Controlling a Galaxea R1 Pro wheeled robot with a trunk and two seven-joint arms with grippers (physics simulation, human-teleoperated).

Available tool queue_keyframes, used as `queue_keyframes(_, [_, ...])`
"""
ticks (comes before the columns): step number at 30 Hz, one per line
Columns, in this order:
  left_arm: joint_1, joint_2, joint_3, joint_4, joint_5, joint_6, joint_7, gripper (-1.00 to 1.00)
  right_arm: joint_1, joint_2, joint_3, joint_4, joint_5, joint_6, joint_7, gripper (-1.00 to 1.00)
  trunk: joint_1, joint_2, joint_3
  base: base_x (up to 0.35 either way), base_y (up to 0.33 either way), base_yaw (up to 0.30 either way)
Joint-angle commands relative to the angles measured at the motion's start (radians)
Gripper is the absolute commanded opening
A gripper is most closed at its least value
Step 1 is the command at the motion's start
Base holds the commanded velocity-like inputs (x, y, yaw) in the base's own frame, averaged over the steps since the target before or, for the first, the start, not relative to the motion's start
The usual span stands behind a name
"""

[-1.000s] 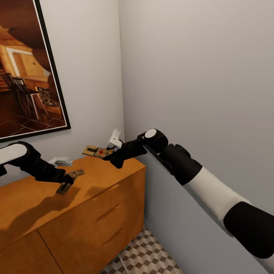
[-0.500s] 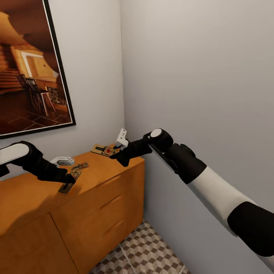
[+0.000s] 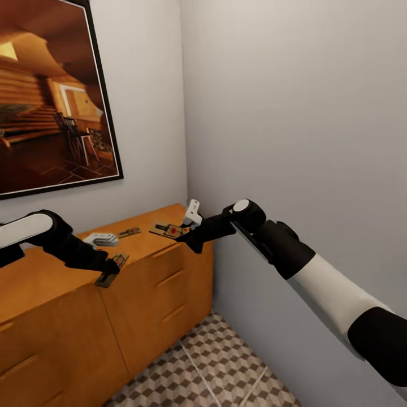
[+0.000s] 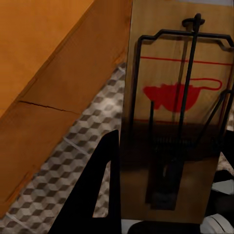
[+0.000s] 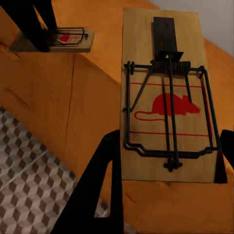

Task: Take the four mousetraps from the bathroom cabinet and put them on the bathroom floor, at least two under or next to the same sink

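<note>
In the head view the orange-brown cabinet (image 3: pixel 141 282) stands in the corner of the room under a large framed picture (image 3: pixel 53 96), its top carrying the traps and its drawer fronts facing the patterned bathroom floor (image 3: pixel 220 367). The right gripper (image 3: pixel 189 236) reaches over the cabinet's far front corner and is clamped on a mousetrap (image 3: pixel 169 230), holding it flat just above the wooden top. The right wrist view shows this trap (image 5: pixel 168 102) close up, a pale wooden board with a red mouse print and a black wire bar, gripped at its near edge by the dark fingers (image 5: pixel 105 185). The left gripper (image 3: pixel 110 270) hangs at the cabinet's front edge, further from the corner, and grips a second mousetrap (image 3: pixel 112 268) that tilts down over the edge. In the left wrist view that board (image 4: pixel 178 117) stands along the fingers with the cabinet front and floor tiles behind it. A third trap (image 3: pixel 129 232) lies flat on the cabinet top between the two arms, near the wall. A small white-and-grey housing sits on top of the left gripper
</note>
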Motion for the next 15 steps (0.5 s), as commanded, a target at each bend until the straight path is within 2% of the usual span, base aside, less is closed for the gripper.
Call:
queue_keyframes(1, [-0.003, -0.008, -0.004, -0.001, 0.008, -0.001, 0.01, -1.0, -0.001, -0.007, 0.001, -0.001, -0.01, 0.009, -0.002, -1.0, -0.001, -0.001, -0.001, -0.334, 0.0, 0.0])
queue_keyframes(2, [0.0, -0.051, -0.009, -0.001, 0.008, -0.003, 0.007, -1.0, 0.001, -0.042, 0.001, -0.002, -0.012, 0.005, -0.001, -1.0, -0.001, -0.001, -0.001, -0.334, 0.0, 0.0])
queue_keyframes(3, [0.0, -0.059, -0.011, -0.001, 0.008, -0.004, 0.006, -1.0, 0.002, -0.045, 0.001, -0.002, -0.013, 0.005, -0.001, -1.0, -0.001, -0.001, -0.001, -0.334, 0.0, 0.0])
queue_keyframes(4, [0.005, -0.116, -0.09, 0.003, 0.008, -0.015, -0.02, -1.0, 0.02, -0.056, 0.001, -0.002, -0.01, 0.007, -0.005, -1.0, -0.001, -0.001, -0.001, -0.334, 0.0, 0.0])
queue_keyframes(6, [0.006, -0.128, -0.118, 0.003, 0.008, -0.017, -0.025, -1.0, 0.024, -0.068, 0.001, -0.002, -0.008, 0.007, -0.005, -1.0, -0.001, -0.001, -0.001, -0.334, 0.0, 0.0])
queue_keyframes(7, [0.008, -0.134, -0.169, 0.003, 0.008, -0.023, -0.029, -1.0, 0.027, -0.081, 0.001, -0.001, -0.009, 0.008, -0.006, -1.0, -0.001, -0.001, -0.001, -0.334, 0.0, 0.0])
queue_keyframes(10, [0.009, -0.138, -0.202, 0.004, 0.008, -0.027, -0.042, -1.0, 0.027, -0.083, 0.001, -0.001, -0.009, 0.009, -0.007, -1.0, -0.001, -0.001, -0.001, -0.334, 0.0, 0.0])
queue_keyframes(13, [0.014, -0.145, -0.267, 0.005, 0.008, -0.057, -0.072, -1.0, 0.037, -0.084, 0.001, 0.003, -0.008, 0.009, -0.008, -1.0, -0.001, -0.001, -0.001, -0.334, 0.0, 0.0])
queue_keyframes(15, [0.017, -0.158, -0.32, 0.006, 0.008, -0.099, -0.107, -1.0, 0.057, -0.084, 0.001, 0.004, -0.007, 0.008, -0.009, -1.0, -0.001, -0.001, -0.001, -0.334, 0.0, 0.0])
